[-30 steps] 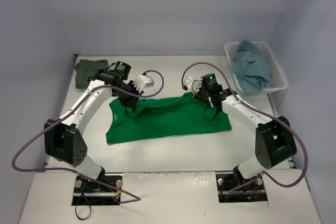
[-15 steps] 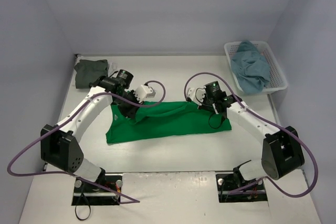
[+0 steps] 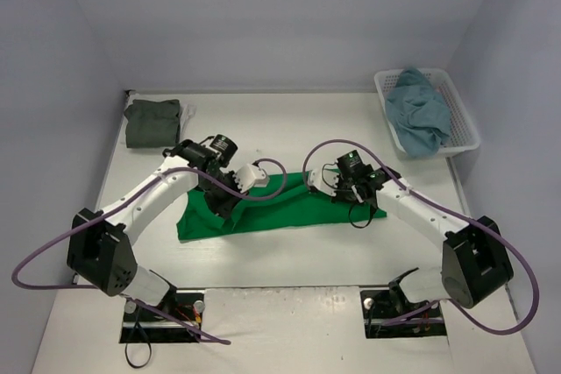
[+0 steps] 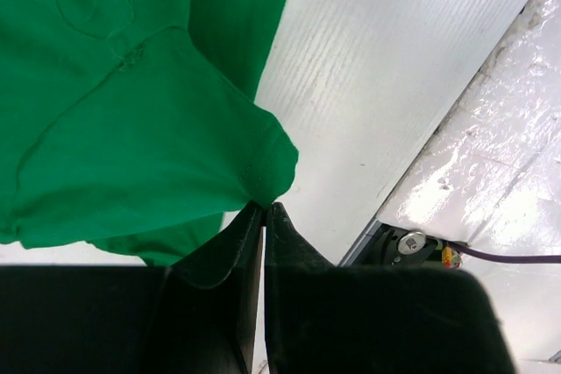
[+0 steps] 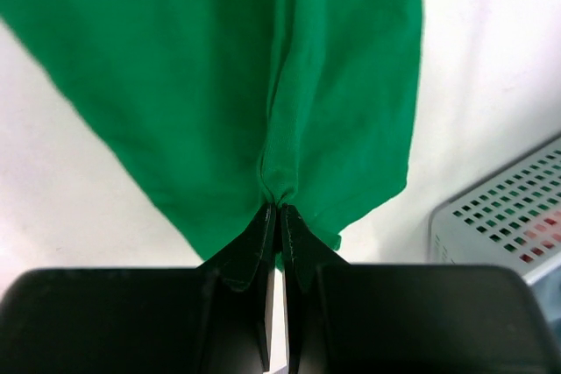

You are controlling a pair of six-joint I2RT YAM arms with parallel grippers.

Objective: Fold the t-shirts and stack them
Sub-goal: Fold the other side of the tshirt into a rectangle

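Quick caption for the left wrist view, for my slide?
Left gripper shut on a pinched fold of the green shirt, white table behind.

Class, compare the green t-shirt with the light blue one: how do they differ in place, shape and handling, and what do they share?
The green t-shirt lies on the table; the blue t-shirt sits in the white basket. Green is spread in a long band; blue is crumpled in a heap. The left gripper and right gripper each pinch green cloth; nothing touches blue. Both are plain, soft shirts.
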